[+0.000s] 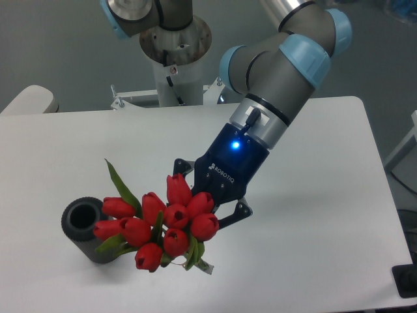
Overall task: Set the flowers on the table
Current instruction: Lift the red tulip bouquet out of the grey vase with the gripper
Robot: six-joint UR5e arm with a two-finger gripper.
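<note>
Looking down from the fixed camera, the only view you have, you see the gripper (207, 210) reaching in from the upper right, its dark body lit by a blue lamp, fingers buried behind the flowers (159, 222). The red heads mask the fingertips, so you cannot tell for certain how the pincer stands; one linkage shows at the right of the bunch, and the jaws appear drawn in around the stems, which reads as a hold on the bunch. Treat that as a judgement, not a sighting.

The tulips sit low and left of centre over the table (313, 195), their heads fanned toward the camera, one long leaf sticking up at the left. The stems themselves are hidden. Just beside the bunch, on its left, stands the dark ribbed vase (83, 228), mouth open and nothing in it. The leftmost blooms overlap the vase in the picture; whether they touch it you cannot tell. The bunch hangs well clear of the tabletop.

Step in hand, as you should judge it: the carry, with the flowers out of the vase and not yet laid down. The next move calls for bare white surface away from the vase, a low tilted descent so the stems lie flat, then an easy release. Watch the vase; a sideways brush could tip it.
</note>
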